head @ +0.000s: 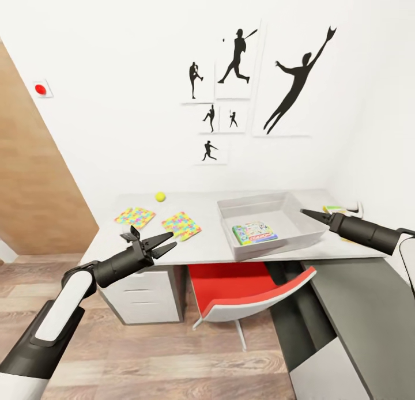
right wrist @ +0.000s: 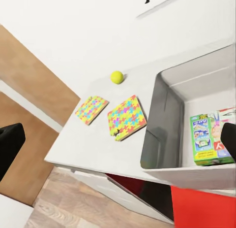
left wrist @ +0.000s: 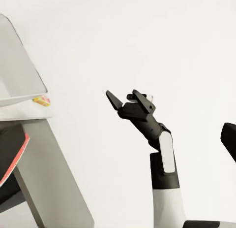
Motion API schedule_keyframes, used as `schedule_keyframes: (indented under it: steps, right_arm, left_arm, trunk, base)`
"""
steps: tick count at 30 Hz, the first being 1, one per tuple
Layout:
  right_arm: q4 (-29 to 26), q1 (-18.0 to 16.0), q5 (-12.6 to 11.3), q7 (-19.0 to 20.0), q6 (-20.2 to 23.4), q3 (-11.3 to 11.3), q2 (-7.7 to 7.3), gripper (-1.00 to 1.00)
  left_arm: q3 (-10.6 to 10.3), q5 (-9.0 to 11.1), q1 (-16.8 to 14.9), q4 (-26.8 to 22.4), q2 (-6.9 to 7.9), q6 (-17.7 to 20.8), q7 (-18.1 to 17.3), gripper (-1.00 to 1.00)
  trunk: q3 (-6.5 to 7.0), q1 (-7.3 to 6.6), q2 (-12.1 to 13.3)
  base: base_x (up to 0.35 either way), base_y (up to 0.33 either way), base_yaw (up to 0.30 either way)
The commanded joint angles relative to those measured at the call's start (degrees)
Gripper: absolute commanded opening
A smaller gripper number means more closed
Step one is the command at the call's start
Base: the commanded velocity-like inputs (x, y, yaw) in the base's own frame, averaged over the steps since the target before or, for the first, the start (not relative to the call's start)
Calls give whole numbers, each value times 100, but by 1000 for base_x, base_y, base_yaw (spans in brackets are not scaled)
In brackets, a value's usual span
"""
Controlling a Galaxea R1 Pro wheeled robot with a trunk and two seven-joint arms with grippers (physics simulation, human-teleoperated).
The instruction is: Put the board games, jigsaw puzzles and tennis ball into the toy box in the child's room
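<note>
From the head camera, the pale grey bench (head: 207, 238) carries the toy box (head: 253, 206) with the green-white-red board game (head: 254, 233) lying flat inside it; two jigsaw puzzles (head: 135, 217) (head: 181, 225) lie side by side, the nearer one close to the box, with the tennis ball (head: 160, 196) behind them near the wall; the left gripper (head: 162, 244) hovers at the bench's front edge, fingers apart and empty; the right gripper (head: 305, 213) is by the box's right rim, fingers apart and empty; a red chair (head: 248, 290) is tucked under the bench.

Left wrist camera: the right gripper (left wrist: 129, 97) against the white wall, a corner of the box (left wrist: 19, 65) beside it.

Right wrist camera: both puzzles (right wrist: 92, 110) (right wrist: 127, 117), the ball (right wrist: 117, 77) (bright yellow-green), and the game (right wrist: 209, 139) inside the box (right wrist: 162, 124).
</note>
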Motion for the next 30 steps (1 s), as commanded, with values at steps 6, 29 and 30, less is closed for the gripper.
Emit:
schedule_keyframes:
  steps: [6, 29, 30]
  right_arm:
    - [1, 15, 22, 30, 29, -6, 0, 100]
    - [1, 32, 22, 30, 30, -6, -1, 100]
    - [1, 32, 22, 30, 30, -6, -1, 100]
  left_arm:
    - [-41, 17, -5, -3, 4, -22, -8, 100]
    - [-58, 17, -5, -18, 9, -55, -24, 100]
    - [-58, 17, -5, -19, 9, -55, -24, 100]
  trunk:
    - [35, 4, -11]
    - [202, 4, -11]
    - [208, 4, -11]
  base:
    - [0, 44, -200]
    - [0, 161, -210]
    - [0, 25, -219]
